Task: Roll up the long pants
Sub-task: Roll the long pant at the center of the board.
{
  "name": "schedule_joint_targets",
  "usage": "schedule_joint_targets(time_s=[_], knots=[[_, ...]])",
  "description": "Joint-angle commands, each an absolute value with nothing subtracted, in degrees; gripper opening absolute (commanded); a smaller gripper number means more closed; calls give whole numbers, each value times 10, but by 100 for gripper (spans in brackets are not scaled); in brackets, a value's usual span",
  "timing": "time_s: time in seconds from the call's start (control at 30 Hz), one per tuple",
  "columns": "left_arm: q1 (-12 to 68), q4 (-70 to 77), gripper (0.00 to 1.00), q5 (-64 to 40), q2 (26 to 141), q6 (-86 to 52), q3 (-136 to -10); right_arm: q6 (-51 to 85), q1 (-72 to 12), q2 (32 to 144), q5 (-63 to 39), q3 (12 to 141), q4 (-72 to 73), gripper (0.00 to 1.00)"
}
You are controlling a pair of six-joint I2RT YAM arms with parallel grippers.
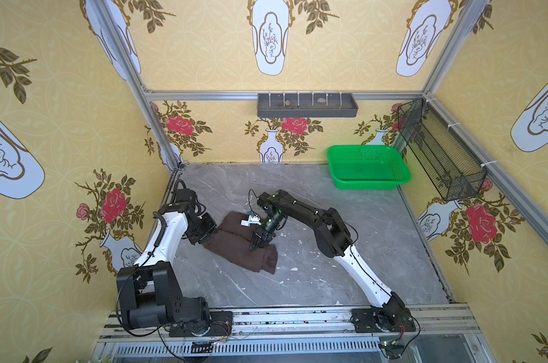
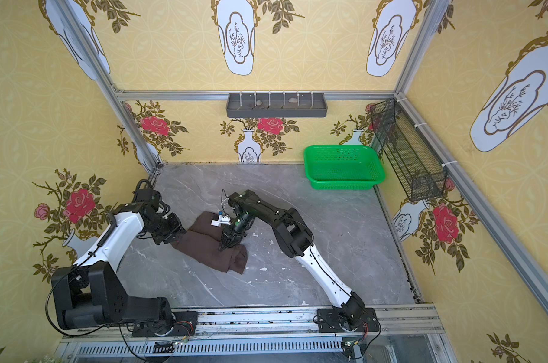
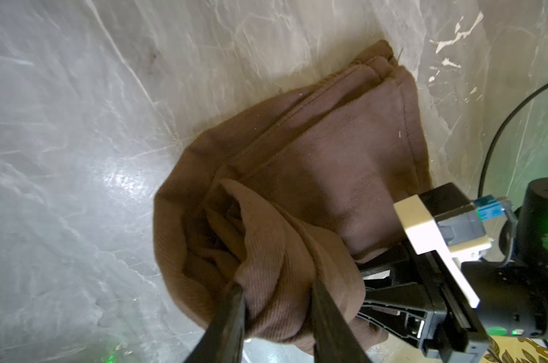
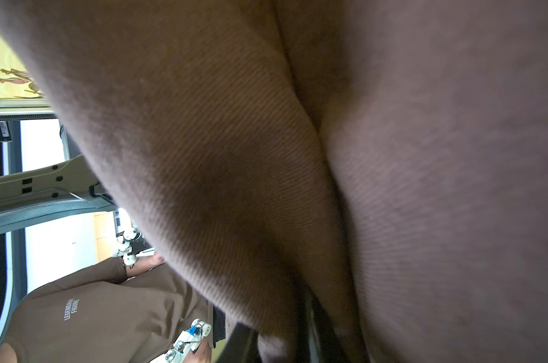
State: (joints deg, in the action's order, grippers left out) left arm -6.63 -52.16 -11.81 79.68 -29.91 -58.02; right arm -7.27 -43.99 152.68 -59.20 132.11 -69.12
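The long pants (image 1: 239, 251) (image 2: 208, 253) lie as a dark brown, partly rolled bundle on the grey marble table (image 1: 329, 276), left of its middle. My left gripper (image 3: 277, 286) is at the bundle's left end, shut on a thick fold of the cloth; in both top views its own wrist hides most of it (image 1: 210, 238). My right gripper (image 1: 252, 247) (image 2: 221, 248) points at a low slant into the top of the bundle near its right end. In the right wrist view, brown cloth fills the frame and sits pinched between the dark fingers (image 4: 324, 327).
A green basket (image 1: 370, 186) stands at the back right of the table. A black wire basket (image 1: 439, 151) hangs on the right wall and a grey shelf tray (image 1: 307, 110) on the back wall. A person in a brown shirt (image 4: 93, 314) is beyond the front rail.
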Motion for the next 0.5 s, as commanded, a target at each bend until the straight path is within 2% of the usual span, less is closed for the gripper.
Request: schedule_joint_targets(time_s=[0.0, 0.17, 0.27, 0.47], knots=[[-60, -506, 36, -141, 800, -318, -565, -67, -435, 1536, -520, 1324, -684, 25], [-55, -484, 36, -145, 834, -326, -574, -65, -434, 1534, -498, 1324, -685, 27], [-54, -479, 36, -139, 853, -318, -589, -65, -433, 1528, -473, 1326, -687, 36], [-56, -458, 36, -104, 918, -277, -595, -68, -428, 1478, -403, 1326, -676, 42]])
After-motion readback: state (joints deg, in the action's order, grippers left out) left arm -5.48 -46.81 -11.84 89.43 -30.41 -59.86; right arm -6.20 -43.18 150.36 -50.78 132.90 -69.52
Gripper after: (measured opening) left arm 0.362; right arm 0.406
